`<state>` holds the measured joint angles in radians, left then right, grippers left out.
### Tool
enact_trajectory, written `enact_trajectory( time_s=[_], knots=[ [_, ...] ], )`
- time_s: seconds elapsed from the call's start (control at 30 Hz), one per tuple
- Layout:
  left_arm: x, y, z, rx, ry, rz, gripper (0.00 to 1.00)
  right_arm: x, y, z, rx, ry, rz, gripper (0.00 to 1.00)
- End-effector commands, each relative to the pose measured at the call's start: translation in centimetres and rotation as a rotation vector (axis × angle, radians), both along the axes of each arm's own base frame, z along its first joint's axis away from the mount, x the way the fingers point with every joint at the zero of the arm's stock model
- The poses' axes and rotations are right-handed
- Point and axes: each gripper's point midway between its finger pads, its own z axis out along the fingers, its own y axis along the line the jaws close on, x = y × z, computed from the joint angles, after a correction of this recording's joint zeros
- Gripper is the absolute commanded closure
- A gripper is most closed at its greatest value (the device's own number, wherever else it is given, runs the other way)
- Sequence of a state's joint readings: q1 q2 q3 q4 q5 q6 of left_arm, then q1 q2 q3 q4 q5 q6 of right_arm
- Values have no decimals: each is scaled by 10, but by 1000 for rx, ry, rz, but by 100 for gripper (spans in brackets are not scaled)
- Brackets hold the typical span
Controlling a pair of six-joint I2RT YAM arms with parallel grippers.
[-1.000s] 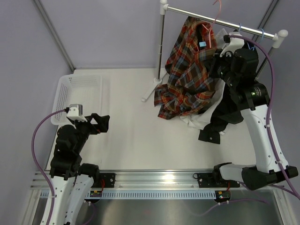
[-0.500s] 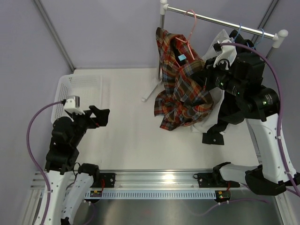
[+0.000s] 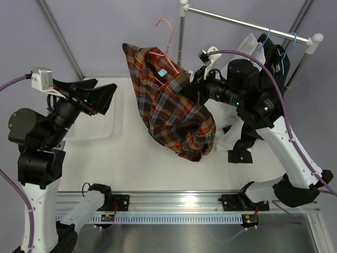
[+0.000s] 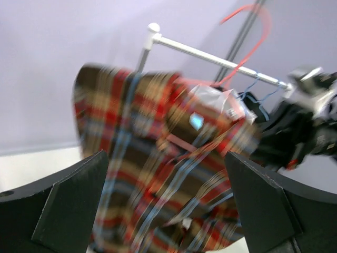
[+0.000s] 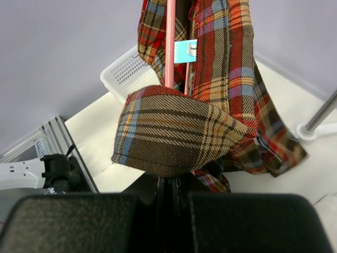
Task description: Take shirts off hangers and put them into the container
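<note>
Right gripper [image 5: 171, 183]: clenched on red-orange-navy plaid btn-up shirt [image 3: 168, 110], hanging mid-air w/ thin pink-red wire hanger [image 3: 167, 31] inside, off chrome rail [image 3: 247, 23]. Left gripper [image 3: 102, 94]: jaws wide, empty. Step, we judge: de-hangering. Next: we need left on hanger hook, then shirt to white lattice basket [image 5: 126, 74].

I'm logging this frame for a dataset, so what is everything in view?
plaid shirt: one, red-orange-navy, airborne left of rail
pink-red hanger: one, inside plaid shirt, off rail
white shirt: one, rail's right end
black shirt: one, beside white shirt
blue hangers: two, on rail
rail: one, chrome, back right
basket: one, white, left
table: one, white
left gripper: open, empty
right gripper: shut on plaid shirt
</note>
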<state>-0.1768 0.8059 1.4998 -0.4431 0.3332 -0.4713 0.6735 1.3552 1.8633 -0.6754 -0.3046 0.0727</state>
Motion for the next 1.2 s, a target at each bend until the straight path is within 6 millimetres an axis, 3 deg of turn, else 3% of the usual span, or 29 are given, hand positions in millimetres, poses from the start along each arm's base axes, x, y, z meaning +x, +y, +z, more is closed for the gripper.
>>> enact_trajectory(
  time_s=[0.0,0.13,0.33,0.5,0.63,0.87,0.93,1.03,1.17],
  knots=[
    [-5,-18,27,-17,-37,-99,1,-4,19,28,110,-89,28,100],
    [6,-33,33,-22,-27,-137,1,3,35,4,78,-51,25,100],
    [40,-61,26,48,-11,-109,1,9,50,-20,41,-13,23,100],
    [72,-85,11,155,1,0,1,15,55,-39,1,9,15,100],
    [96,-90,0,270,-3,131,2,14,60,-49,-15,19,26,100],
    [115,-103,-7,318,4,152,10,8,62,-68,-38,32,54,100],
    [119,-102,-9,331,5,169,16,6,61,-66,-35,23,58,100],
    [122,-106,-19,344,23,164,26,4,59,-68,-33,18,58,100],
    [125,-114,-40,358,59,135,29,2,56,-67,-31,10,57,100]
  ],
)
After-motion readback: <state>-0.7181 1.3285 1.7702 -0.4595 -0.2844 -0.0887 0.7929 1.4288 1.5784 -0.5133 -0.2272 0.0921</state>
